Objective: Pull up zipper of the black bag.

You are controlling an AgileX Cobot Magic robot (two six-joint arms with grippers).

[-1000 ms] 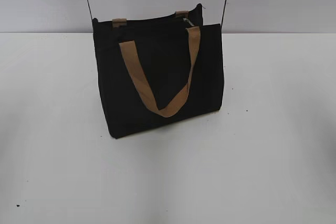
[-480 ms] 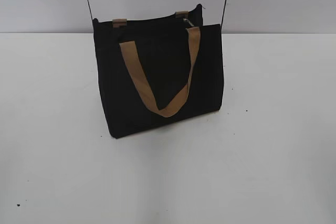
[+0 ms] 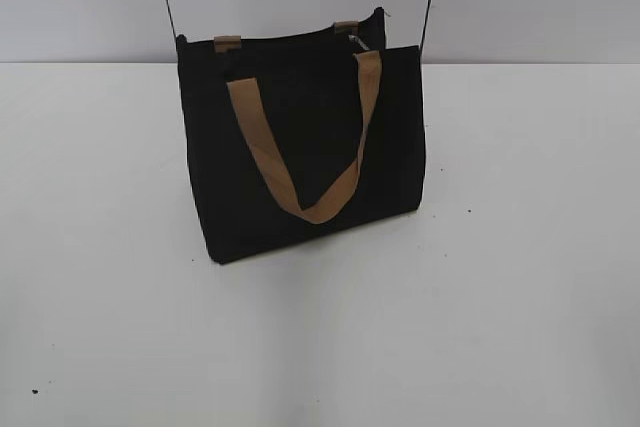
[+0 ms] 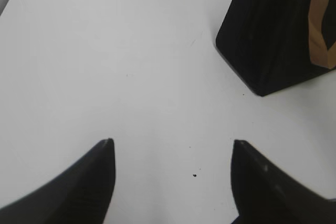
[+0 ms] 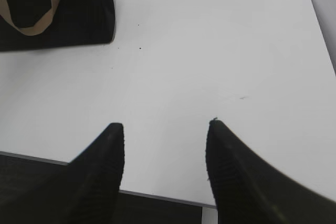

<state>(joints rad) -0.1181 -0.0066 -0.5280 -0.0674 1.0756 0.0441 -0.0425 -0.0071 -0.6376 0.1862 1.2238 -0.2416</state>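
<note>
The black bag [image 3: 305, 142] is seen standing upright in the upper middle of the exterior frame, on the white counter [image 3: 520, 297], and nothing about it has changed over the last second: same spot, same lean, the front tan handle [image 3: 305, 147] drooping in the same loop. The zipper [image 3: 352, 39] runs along the top edge, where a small pale glint is caught near the upper right corner of the bag; whether that is the pull tab cannot be told. The mouth looks parted there, so the closing is judged not yet begun.

Neither arm is shown in the exterior frame. In the left wrist view the left tool [image 4: 172, 145] is held with its jaws wide apart and empty over bare counter, the bag sitting in the upper right of that frame, well apart. In the right wrist view the right tool [image 5: 165, 127] is likewise spread and empty near the counter's lower edge, the bag off in the upper left corner.

No approach has been made; a reach towards the top edge is judged to be the step still ahead
</note>
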